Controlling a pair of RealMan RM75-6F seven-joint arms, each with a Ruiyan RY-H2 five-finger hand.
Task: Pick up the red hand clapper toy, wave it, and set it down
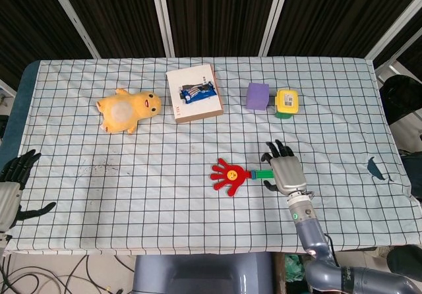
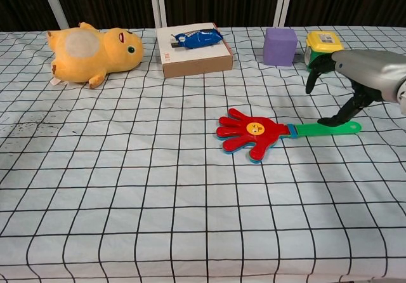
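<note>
Red clapper toy [image 2: 254, 132] is laid left-right, green handle [image 2: 327, 128] directly under the right hand [image 1: 285, 171]; fingers [image 2: 314, 77] are spread, nothing gripped.

- Bare checked tablecloth [image 2: 158, 188] surrounds the red hand-shaped plastic clapper [image 2: 250, 132].
- Purple foam cube [image 2: 280, 46] and yellow-lidded green tub [image 2: 323, 50] stand well behind.

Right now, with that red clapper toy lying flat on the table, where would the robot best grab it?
Probably by the green handle, coming down from above. The red hand clapper toy lies flat, its handle a thin bar pointing toward the right hand, which hovers open just over it. Fingers could close across the bar; the wide red palm is harder to wrap.
</note>
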